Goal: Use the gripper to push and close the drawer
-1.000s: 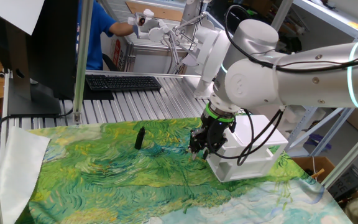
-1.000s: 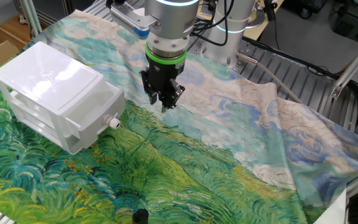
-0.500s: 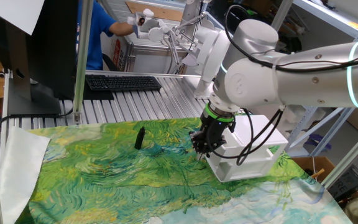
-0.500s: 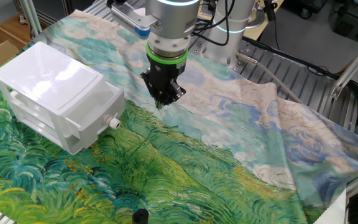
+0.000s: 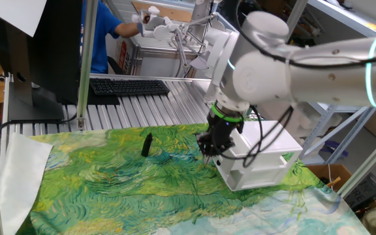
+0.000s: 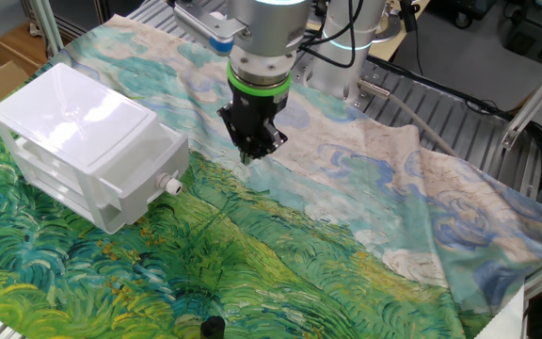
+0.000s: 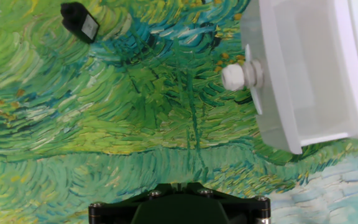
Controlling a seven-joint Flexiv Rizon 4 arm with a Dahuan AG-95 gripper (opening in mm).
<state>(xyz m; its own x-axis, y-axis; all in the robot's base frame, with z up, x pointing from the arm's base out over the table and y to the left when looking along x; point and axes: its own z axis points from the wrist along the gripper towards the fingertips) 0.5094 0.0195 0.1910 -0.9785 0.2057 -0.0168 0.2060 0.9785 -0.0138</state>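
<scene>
The white cabinet [image 6: 78,127] stands on the painted cloth, also seen in one fixed view [image 5: 266,160]. Its drawer [image 7: 303,74] is pulled out a little, and its inside shows in the hand view. The round knob [image 7: 235,76] on the drawer front looks white and also shows in the other fixed view [image 6: 169,185]. The gripper [image 6: 251,155] hangs point-down well above the cloth, to the right of the knob and apart from it, with its fingers together and empty. It is next to the cabinet's front corner [image 5: 209,151]. In the hand view only its black body [image 7: 179,208] shows.
A short black bottle stands on the cloth left of the gripper, and shows in the hand view [image 7: 81,22]. A keyboard [image 5: 129,86] and monitor [image 5: 38,59] stand beyond the cloth. A person in blue [image 5: 103,32] is at the back.
The fingers, slightly apart a second ago, have come together. The hand has shifted a little away from the cabinet and turned slightly. The drawer has not moved.
</scene>
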